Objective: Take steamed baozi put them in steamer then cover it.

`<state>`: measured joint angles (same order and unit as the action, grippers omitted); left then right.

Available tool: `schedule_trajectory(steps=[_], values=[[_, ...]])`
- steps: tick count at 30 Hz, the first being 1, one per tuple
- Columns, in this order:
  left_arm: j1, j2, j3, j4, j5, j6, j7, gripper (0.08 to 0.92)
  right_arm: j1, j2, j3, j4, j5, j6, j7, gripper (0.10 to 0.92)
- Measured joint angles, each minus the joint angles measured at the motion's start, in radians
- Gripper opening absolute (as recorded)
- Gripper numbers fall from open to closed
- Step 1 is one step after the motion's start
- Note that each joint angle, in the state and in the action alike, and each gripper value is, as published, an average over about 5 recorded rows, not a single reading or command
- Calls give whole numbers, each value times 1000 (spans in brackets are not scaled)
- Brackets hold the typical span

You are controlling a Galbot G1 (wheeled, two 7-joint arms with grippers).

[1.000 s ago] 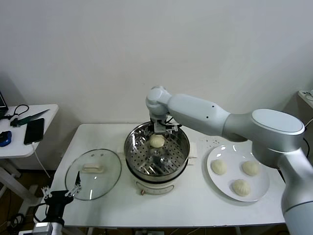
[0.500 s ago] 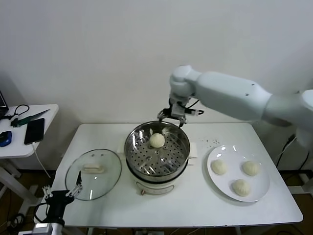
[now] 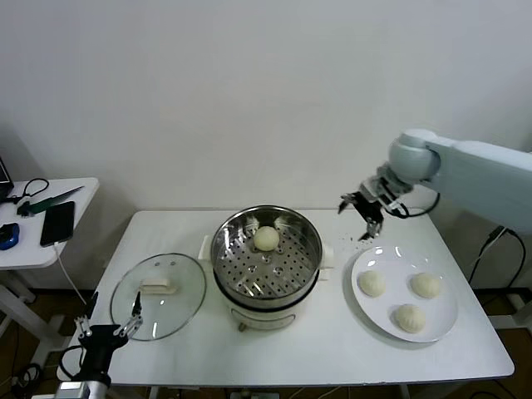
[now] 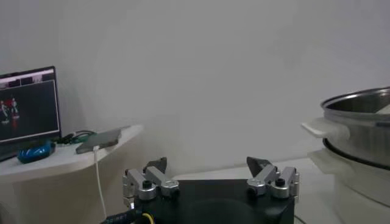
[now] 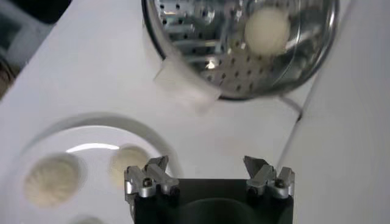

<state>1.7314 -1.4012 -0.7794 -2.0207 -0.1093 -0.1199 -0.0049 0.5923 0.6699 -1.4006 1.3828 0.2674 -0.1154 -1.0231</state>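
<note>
Head view: the steamer (image 3: 266, 258) holds 1 baozi (image 3: 266, 238), the plate (image 3: 405, 304) 3 more, below the empty, open-jawed right gripper (image 3: 362, 218). Left wrist view: the left gripper (image 4: 208, 176) hangs parted and empty, steamer beside it. Right wrist view: plate and steamer lie beyond the spread jaws.

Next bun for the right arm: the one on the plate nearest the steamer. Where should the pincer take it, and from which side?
Judging by its pose, from straight above. The baozi is a smooth dome resting flat on the white plate, clear of the other two, so the open right pincer should straddle its widest middle and close gently on opposite sides.
</note>
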Motion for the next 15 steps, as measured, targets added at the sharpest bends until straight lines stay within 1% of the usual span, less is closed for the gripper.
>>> schedule_trajectory(steps=[7, 15], values=[[10, -2, -6, -1, 2, -1, 1, 823, -163, -43, 100, -54, -15, -79, 4, 823], [9, -12, -8, -2, 13, 3, 2, 823, -310, -28, 194, -143, -44, -112, 0, 823]])
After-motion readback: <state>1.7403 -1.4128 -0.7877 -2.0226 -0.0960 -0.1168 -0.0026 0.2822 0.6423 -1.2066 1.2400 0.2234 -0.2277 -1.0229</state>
